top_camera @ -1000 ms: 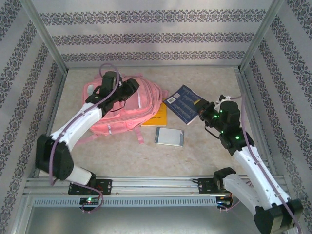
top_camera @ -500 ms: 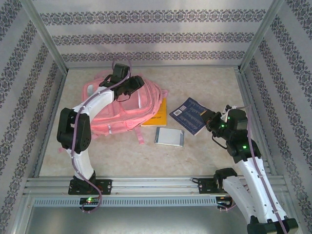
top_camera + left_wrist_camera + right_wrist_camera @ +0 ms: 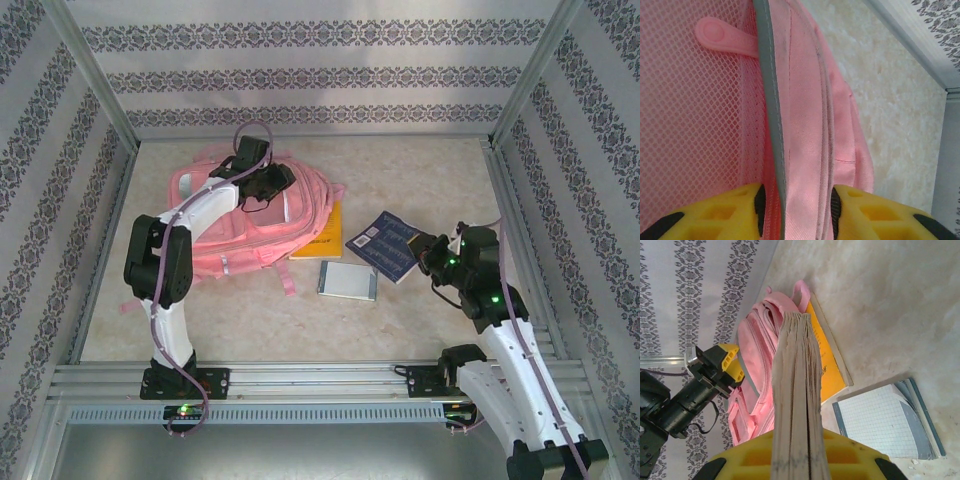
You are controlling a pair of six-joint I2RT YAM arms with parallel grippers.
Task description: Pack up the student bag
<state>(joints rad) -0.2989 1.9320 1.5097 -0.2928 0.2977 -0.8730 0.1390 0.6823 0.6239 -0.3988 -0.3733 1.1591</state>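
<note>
Left hand now closing on student bag rim, bag at 10 o'clock on surface; right hand clamped on blue book, pulled back toward 5 o'clock, tilted up, likely staging for insertion

Pale walls with dark floral stripes stand left, far and right — the beige marbled tabletop is evenly lit, silver rails along its near edge.

Top edge of the student bag is hidden under the left arm; orange book sits partly under the bag. Cover print on the blue book is too small to read. Left wrist view's bottom edge shows the left fingers; they don't yet pinch the fabric.
</note>
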